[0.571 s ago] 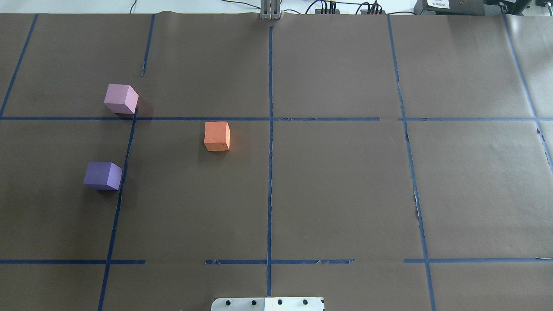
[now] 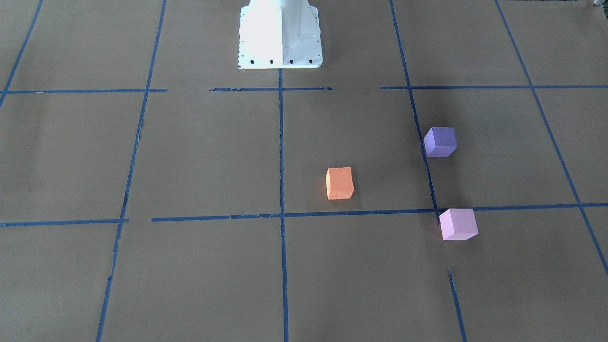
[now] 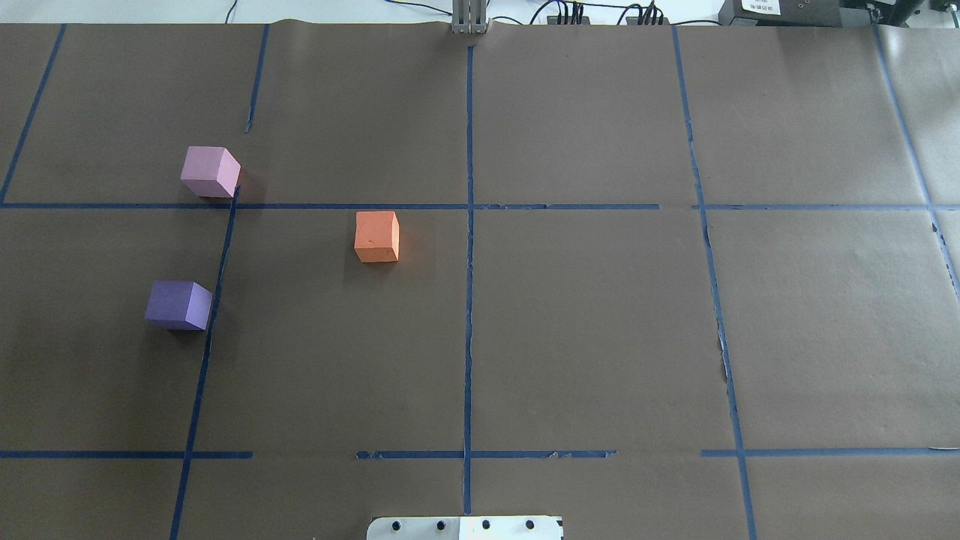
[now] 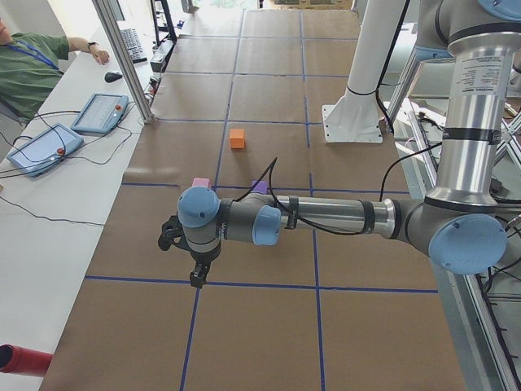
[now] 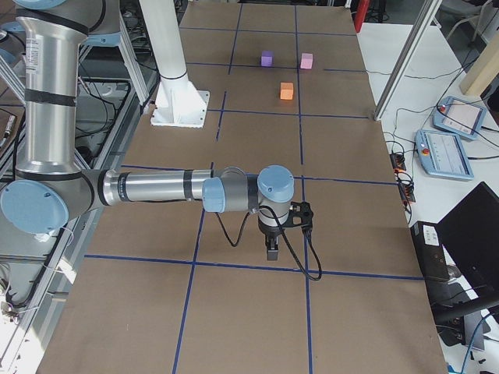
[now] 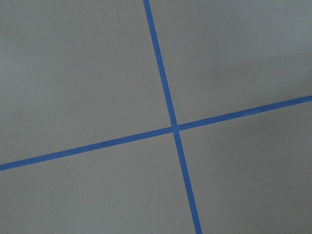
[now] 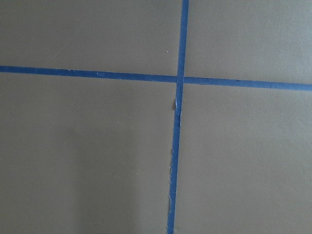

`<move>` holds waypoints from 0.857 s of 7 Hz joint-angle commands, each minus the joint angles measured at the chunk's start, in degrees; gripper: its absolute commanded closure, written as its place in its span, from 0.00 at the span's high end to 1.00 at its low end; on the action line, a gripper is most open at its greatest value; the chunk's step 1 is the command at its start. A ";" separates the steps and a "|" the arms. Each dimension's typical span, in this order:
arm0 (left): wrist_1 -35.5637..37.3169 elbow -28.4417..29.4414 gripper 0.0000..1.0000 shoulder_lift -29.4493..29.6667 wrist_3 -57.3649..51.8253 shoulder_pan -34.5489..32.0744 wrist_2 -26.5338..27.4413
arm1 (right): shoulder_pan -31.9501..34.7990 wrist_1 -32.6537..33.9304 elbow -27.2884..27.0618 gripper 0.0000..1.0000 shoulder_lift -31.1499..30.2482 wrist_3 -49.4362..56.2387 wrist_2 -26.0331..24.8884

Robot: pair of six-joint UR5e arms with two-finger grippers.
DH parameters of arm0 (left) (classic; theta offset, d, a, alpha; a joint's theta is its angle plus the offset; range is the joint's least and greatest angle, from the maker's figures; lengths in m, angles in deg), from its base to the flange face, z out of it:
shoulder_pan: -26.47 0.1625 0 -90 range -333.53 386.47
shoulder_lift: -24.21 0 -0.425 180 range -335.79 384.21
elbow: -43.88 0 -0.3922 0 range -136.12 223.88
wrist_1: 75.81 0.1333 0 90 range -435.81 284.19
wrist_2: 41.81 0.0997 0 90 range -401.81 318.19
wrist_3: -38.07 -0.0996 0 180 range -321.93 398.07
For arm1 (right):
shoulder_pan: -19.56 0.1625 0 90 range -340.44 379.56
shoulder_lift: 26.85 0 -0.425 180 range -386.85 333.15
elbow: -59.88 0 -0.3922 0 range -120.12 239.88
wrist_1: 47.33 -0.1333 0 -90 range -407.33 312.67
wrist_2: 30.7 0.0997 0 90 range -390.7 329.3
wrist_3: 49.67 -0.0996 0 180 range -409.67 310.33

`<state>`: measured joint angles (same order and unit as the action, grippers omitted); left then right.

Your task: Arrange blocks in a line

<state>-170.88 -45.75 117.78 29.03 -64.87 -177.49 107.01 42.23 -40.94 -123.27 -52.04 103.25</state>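
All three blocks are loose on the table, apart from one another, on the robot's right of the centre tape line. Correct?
Not quite: they lie on the robot's left of the centre tape line, not its right. The overhead exterior view shows the orange block, the dark purple block and the pink block all in its left half, loose and apart from one another.

Brown paper (image 3: 600,337) covering the table, blue tape lines (image 3: 469,300) forming a grid on it, white side bench (image 4: 49,244) alongside, 2 control tablets (image 4: 100,112) lying on the bench, person in green shirt (image 4: 28,69) at its far end, slanted metal post (image 4: 124,57), red cylinder (image 4: 20,360) at the near corner.
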 commanded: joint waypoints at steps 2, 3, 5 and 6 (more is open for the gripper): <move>-1.25 -2.82 1.00 2.58 2.69 2.20 -0.11 | 0.00 0.00 0.00 1.00 0.00 0.00 0.00; -1.25 -5.26 1.00 3.01 6.80 5.95 -0.11 | 0.00 0.00 -0.08 1.00 0.00 0.00 0.00; -10.41 -7.57 1.00 5.30 23.39 13.33 0.59 | 0.00 0.00 0.00 1.00 0.00 0.00 0.00; -13.53 -7.57 1.00 6.09 30.50 16.77 0.68 | 0.00 0.00 0.00 1.00 0.00 0.00 0.00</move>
<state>-179.49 -52.97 122.87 50.67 -52.61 -177.09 107.01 42.23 -40.95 -123.27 -52.04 103.25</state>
